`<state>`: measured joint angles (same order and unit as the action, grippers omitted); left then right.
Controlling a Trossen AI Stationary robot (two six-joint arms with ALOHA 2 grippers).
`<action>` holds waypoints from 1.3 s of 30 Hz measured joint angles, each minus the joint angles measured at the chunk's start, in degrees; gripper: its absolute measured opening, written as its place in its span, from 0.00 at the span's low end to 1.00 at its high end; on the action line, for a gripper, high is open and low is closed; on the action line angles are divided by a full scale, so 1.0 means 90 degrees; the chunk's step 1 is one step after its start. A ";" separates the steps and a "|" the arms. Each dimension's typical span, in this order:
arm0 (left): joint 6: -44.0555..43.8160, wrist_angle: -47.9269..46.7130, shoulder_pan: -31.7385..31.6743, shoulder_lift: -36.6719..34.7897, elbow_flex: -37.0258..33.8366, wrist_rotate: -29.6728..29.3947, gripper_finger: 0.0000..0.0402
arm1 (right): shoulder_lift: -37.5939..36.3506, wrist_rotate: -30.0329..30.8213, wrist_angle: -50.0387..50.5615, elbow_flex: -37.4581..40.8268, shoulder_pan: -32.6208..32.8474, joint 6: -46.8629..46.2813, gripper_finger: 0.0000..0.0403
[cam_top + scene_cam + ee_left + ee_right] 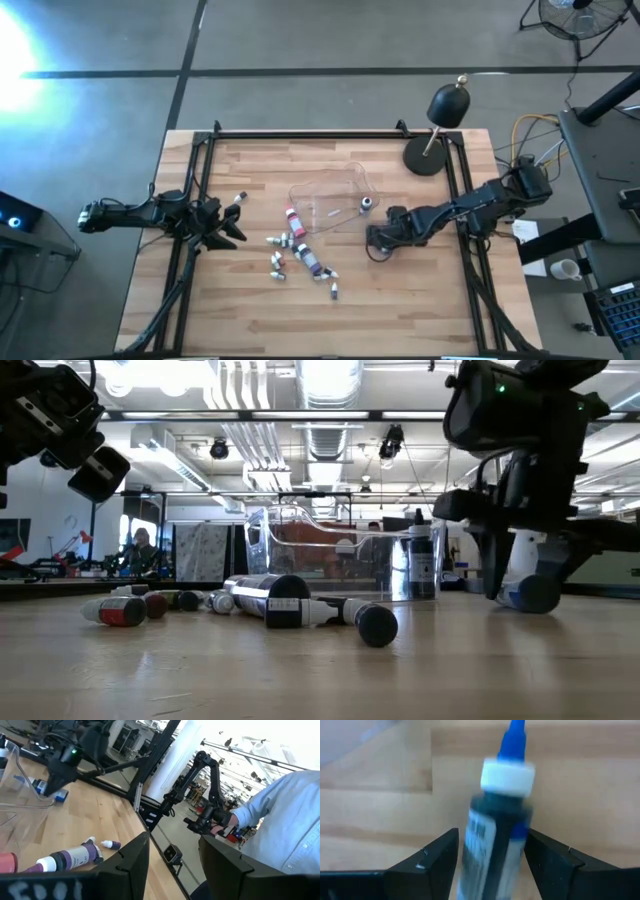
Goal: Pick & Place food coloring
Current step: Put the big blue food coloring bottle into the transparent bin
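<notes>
A blue food coloring bottle point(502, 775) with a white collar and blue tip lies on the wood near the table's right side point(538, 595). My right gripper point(492, 835) is open and low over it, one finger on each side, with the bottle lying along the fingers. Several more small bottles point(300, 255) lie scattered mid-table on their sides point(270, 605). One bottle point(366, 204) stands inside the clear tray point(330, 195). My left gripper point(235, 225) hovers open above the table's left part point(175, 865).
The black domed lamp point(445, 110) stands at the far right corner. A black frame rail point(330, 133) runs around the table. A person in a pale blue shirt point(285, 820) is beyond the table's near edge. Bare wood lies near the front edge.
</notes>
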<state>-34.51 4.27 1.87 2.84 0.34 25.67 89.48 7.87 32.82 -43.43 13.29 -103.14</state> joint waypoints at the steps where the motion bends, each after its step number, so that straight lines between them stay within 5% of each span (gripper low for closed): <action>1: 0.0001 0.0000 -0.0002 -0.0001 0.0000 0.0000 0.37 | -0.0006 -0.0098 0.0000 -0.0026 0.0055 -0.0005 0.54; 4: 0.0000 0.0000 -0.0002 0.0001 0.0000 0.0002 0.37 | -0.0013 -0.0400 0.0076 -0.0111 0.0179 0.0064 0.54; 11: 0.0001 0.0000 -0.0002 -0.0001 0.0000 0.0000 0.37 | -0.0050 0.0457 0.1338 -0.0432 0.0113 0.0007 0.54; 22: 0.0000 0.0000 -0.0001 0.0001 0.0000 0.0000 0.37 | -0.0057 0.0793 0.1609 -0.0443 -0.0869 0.1312 0.54; 28: 0.0000 0.0000 -0.0001 -0.0001 0.0000 0.0002 0.37 | -0.0052 0.0399 0.1405 -0.0438 -0.1466 0.2099 0.54; 39: 0.0000 0.0000 -0.0002 -0.0001 0.0000 0.0001 0.37 | 0.0020 0.0026 0.1265 -0.0266 -0.1507 0.1973 0.52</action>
<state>-34.51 4.27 1.85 2.83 0.34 25.68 89.66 8.10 44.20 -45.82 -0.27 -85.38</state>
